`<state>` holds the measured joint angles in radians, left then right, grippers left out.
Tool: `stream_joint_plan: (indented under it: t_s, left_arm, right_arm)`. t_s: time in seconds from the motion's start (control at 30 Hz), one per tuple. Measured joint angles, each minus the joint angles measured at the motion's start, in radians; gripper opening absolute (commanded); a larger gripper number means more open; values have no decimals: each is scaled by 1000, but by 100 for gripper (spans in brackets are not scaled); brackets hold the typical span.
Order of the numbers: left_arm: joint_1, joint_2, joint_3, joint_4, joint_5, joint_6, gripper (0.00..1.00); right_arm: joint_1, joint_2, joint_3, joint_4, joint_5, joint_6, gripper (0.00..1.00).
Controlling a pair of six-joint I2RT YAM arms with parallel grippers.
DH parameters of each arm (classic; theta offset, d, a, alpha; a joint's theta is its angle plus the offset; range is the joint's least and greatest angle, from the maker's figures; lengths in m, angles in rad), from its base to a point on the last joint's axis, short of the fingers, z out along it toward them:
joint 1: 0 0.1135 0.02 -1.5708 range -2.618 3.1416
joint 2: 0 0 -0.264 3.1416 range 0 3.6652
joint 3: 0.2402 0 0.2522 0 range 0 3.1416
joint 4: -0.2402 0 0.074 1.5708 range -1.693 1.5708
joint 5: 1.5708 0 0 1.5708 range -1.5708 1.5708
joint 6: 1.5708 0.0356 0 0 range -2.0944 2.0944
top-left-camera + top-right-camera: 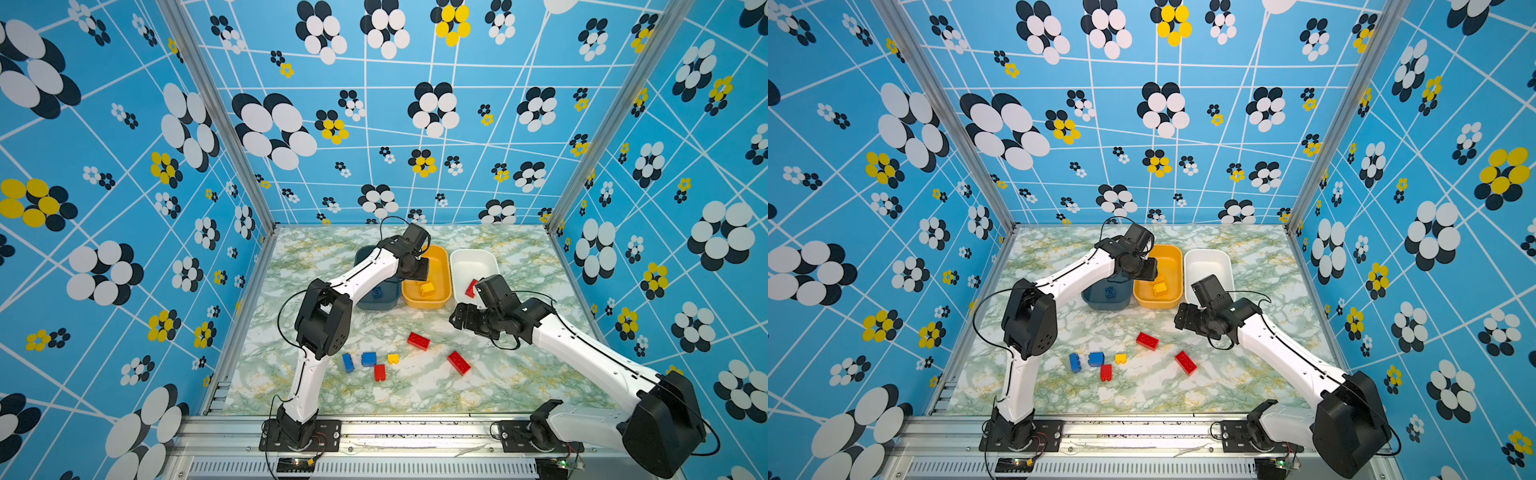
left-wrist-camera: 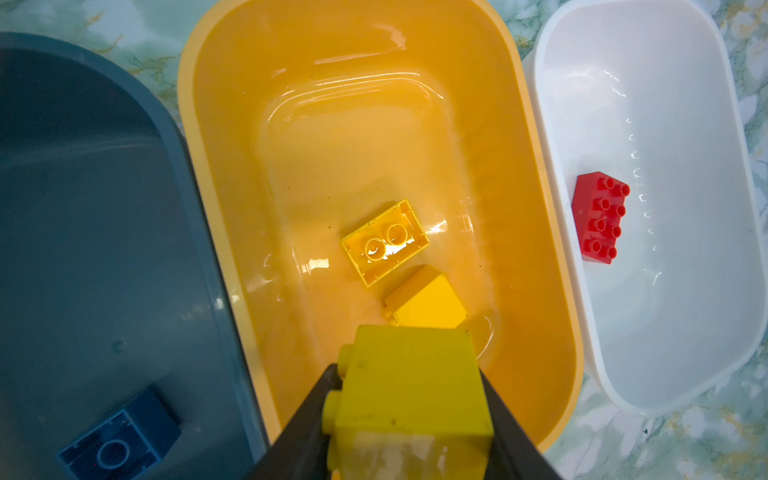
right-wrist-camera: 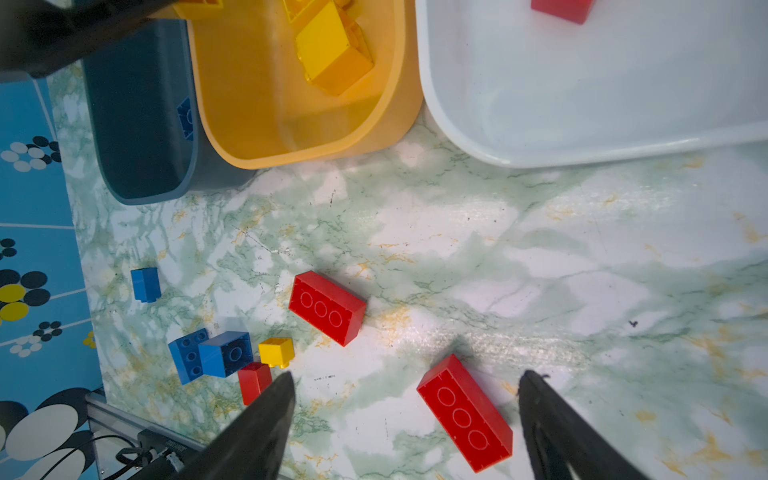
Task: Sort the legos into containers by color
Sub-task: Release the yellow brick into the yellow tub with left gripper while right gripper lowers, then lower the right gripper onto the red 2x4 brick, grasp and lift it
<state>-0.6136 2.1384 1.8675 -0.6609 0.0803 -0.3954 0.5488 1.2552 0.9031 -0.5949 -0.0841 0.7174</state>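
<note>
Four legos (image 2: 600, 216) binned; my left gripper (image 2: 407, 374) clamps a yellow brick (image 2: 411, 399) above the yellow tub (image 2: 216, 174), right gripper (image 3: 406, 377) spread wide, empty; several loose bricks (image 1: 418, 340) await.

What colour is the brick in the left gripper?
Yellow brick, clearest in the left wrist view.

Plastics, mostly glossy.
Yellow-orange tub (image 2: 216, 166) and white tub (image 2: 685, 291) smooth, shiny; yellow brick (image 2: 411, 386) duller, scuffed; desk (image 3: 540, 270) marbled, slight sheen.
</note>
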Motion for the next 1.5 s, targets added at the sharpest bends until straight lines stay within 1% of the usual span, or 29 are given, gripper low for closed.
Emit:
stream_joint_plan:
  t_s: [0.17,0.33,0.5,0.8,1.0,1.23,1.5]
  left_arm:
    - [0,0,10,-8,3,0,67]
    - [-1,0,10,-8,3,1,70]
    - [-1,-13,-1,0,6,0,71]
    - [1,-112,-71,30,19,-11,74]
    - [6,-153,-132,51,26,-31,77]
    - [14,-195,-214,69,29,-62,81]
    - [30,-250,-267,91,29,-93,83]
  right_arm:
    - [-3,35,1,-3,0,-27,86]
    - [-3,57,1,-23,0,-57,85]
    - [-3,59,0,-27,0,-98,85]
    - [-2,59,-62,-43,-12,-224,85]
    - [1,59,-78,-55,-33,-293,84]
    - [56,68,-78,-55,-38,-341,84]
    - [112,111,-90,-59,-31,-373,83]
